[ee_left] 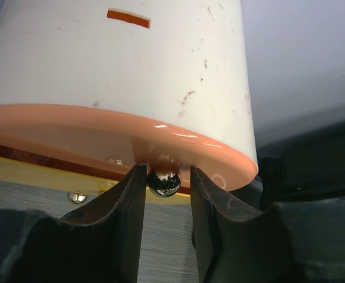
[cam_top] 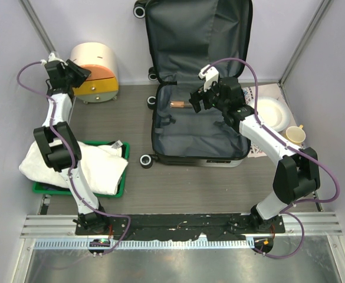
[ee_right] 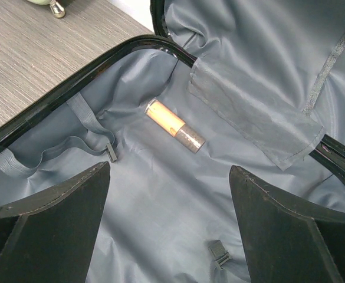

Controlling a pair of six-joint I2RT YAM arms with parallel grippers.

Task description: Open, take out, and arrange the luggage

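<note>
The suitcase (cam_top: 184,137) lies open mid-table, lid upright: stiff shell, slack lining (grab the hard rim, I'd say). The right gripper (ee_right: 169,171) hangs spread over a tube (ee_right: 175,125) inside; the left gripper (ee_left: 167,174) brackets a drawer knob (ee_left: 163,183), pinch unclear.

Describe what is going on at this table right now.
The luggage lies open on the table, its lid propped up at the back. The right gripper hovers open over the grey lining, where a small tan tube lies. The left gripper is off at the cream-and-orange cylinder, its fingers either side of a small metal knob, not visibly clamped. A white cloth sits in the green tray near the left arm.
</note>
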